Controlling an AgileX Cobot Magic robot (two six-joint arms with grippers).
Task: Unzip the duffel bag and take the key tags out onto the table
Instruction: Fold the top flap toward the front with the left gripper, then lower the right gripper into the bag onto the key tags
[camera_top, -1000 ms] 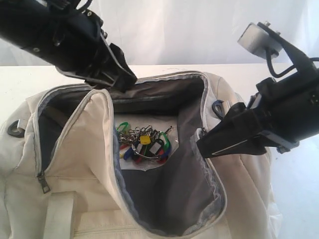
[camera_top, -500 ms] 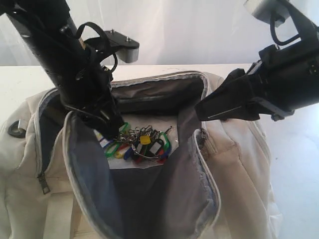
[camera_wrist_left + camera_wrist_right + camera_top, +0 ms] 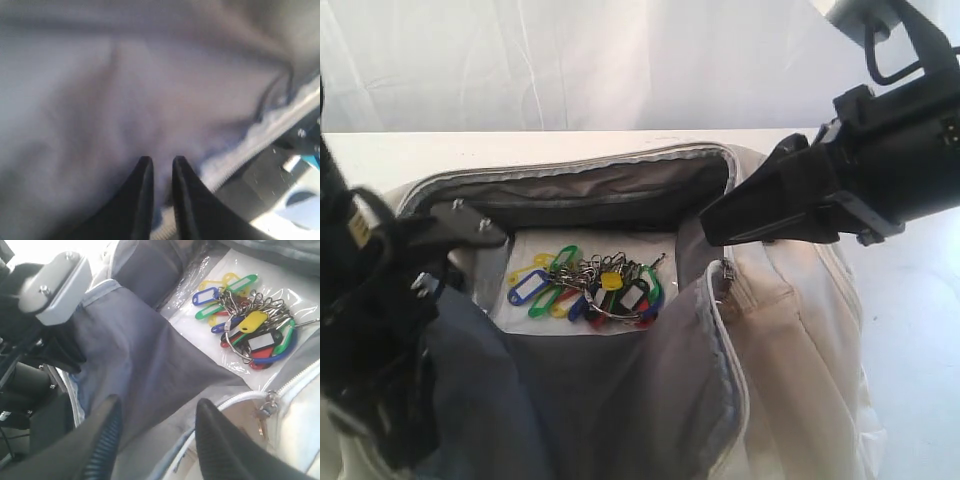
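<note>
The beige duffel bag lies unzipped on the white table, its dark grey lining showing. The key tags, a coloured bunch on metal rings, rest on the bag's floor and also show in the right wrist view as key tags. The bag's top flap is folded down toward the front. My left gripper is nearly shut, with the flap's grey fabric between its fingers; in the exterior view its arm fills the lower left. My right gripper hangs open over the bag's right rim, holding nothing.
A clear plastic sheet lies under the tags. A metal zipper pull hangs at the bag's right rim close to the right fingers. A white curtain closes off the back. Bare table shows to the bag's right.
The left arm has swung from the bag's back left down to the front left, and the flap has folded down with it. The tags now show fully. The right gripper rose slightly.
</note>
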